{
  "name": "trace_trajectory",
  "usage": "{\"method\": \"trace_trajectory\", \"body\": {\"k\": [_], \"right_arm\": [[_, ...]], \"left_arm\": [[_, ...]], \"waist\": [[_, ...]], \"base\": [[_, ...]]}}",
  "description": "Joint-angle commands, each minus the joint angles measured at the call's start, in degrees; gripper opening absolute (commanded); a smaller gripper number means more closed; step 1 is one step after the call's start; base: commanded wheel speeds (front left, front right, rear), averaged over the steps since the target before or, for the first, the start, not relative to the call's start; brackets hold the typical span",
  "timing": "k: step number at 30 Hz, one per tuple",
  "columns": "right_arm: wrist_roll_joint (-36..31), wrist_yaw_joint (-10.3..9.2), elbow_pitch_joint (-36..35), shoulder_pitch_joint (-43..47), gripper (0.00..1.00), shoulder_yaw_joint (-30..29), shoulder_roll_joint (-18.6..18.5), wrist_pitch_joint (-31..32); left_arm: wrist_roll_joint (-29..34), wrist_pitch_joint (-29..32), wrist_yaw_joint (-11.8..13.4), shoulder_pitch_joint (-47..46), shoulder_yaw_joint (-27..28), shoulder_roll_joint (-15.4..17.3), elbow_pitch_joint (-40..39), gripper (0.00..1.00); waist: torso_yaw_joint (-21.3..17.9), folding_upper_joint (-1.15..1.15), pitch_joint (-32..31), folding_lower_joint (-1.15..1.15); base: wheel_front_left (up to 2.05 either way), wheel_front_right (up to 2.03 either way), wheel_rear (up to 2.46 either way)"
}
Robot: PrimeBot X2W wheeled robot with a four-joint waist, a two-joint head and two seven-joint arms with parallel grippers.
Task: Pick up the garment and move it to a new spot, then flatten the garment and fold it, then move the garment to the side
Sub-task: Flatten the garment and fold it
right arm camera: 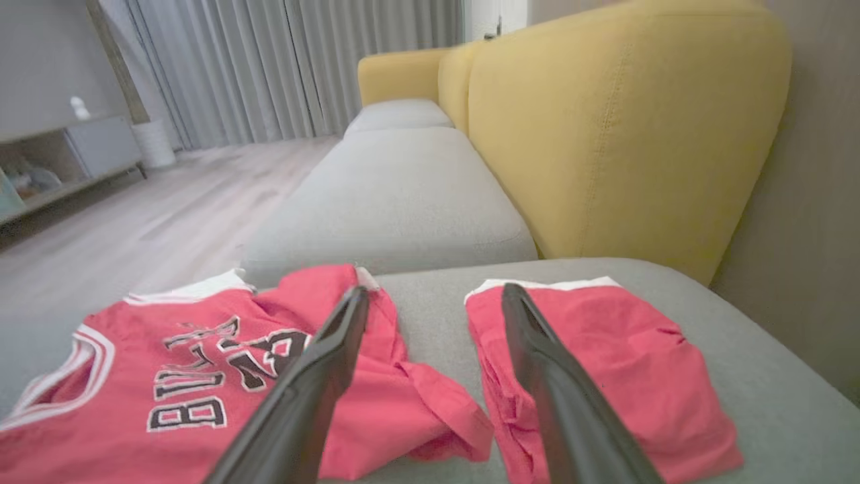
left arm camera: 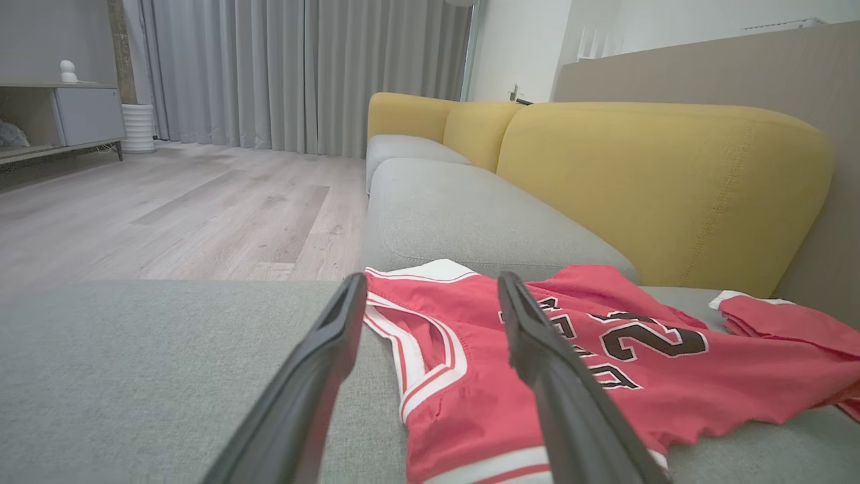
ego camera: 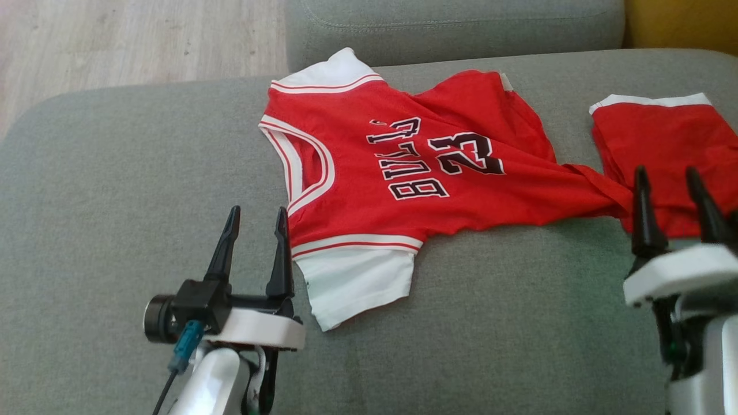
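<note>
The garment (ego camera: 403, 167) is a red jersey with white sleeves and black "BULLS 23" lettering, lying spread but wrinkled on the grey cushion (ego camera: 115, 173). Its hem end bunches toward the right. It also shows as the garment (left arm camera: 605, 376) and the garment (right arm camera: 201, 383) in the wrist views. My left gripper (ego camera: 256, 216) is open, just left of the near white sleeve, holding nothing. My right gripper (ego camera: 669, 176) is open near the bunched hem, over the edge of red shorts (ego camera: 669, 138), and holds nothing.
The red shorts (right arm camera: 591, 376) with a white band lie at the right of the cushion. A yellow sofa backrest (right arm camera: 618, 128) rises on the right. A second grey seat (ego camera: 450, 29) lies beyond, and wooden floor (ego camera: 127, 40) to the far left.
</note>
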Motion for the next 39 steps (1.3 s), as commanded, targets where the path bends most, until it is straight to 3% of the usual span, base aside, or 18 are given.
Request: {"method": "trace_trajectory", "body": {"k": [1,10,20,31,32,33,39], "right_arm": [[2.13,0.39,-2.94,0.21,1.0,1.24,-0.06,-4.0],[8.18,0.39,-2.51,0.66,1.0,4.72,0.08,-16.53],[9.25,0.39,-0.16,0.13,1.0,8.34,0.09,-19.73],[9.51,0.39,1.71,-1.18,1.0,8.58,0.09,-21.49],[9.41,0.39,1.79,-1.22,1.0,8.63,0.09,-21.55],[9.29,0.39,1.89,-1.26,1.0,8.71,0.09,-21.6],[8.95,0.39,2.5,-1.21,1.0,9.32,0.09,-21.71]], "left_arm": [[-0.5,-0.21,0.56,-0.93,1.59,1.06,-1.72,1.0],[-0.78,2.23,1.29,-2.22,1.9,2.17,-0.52,1.0],[-1.63,12.32,1.26,-7.08,1.08,3.21,9.61,1.0],[-4.39,15.04,0.21,-9.1,1.53,2.71,16.32,1.0],[-4.53,14.98,-0.23,-9.26,1.36,2.68,16.72,0.94],[-4.71,14.72,-0.54,-9.41,1.33,2.64,17.04,0.0],[-5.16,10.62,-0.5,-10.17,2.47,3.24,17.21,0.0]], "waist": [[-0.3,0.0,0.2,0.0],[-2.01,0.0,2.82,0.0],[-5.07,0.0,6.25,0.0],[-7.4,0.0,7.76,0.0],[-7.46,0.0,7.81,0.0],[-7.52,0.0,7.85,0.0],[-7.33,0.0,7.83,0.0]], "base": [[0.0,0.0,0.0],[0.0,0.0,0.0],[0.0,0.0,0.0],[0.0,0.0,0.0],[0.0,0.0,0.0],[0.0,0.0,0.0],[0.0,0.0,0.0]]}}
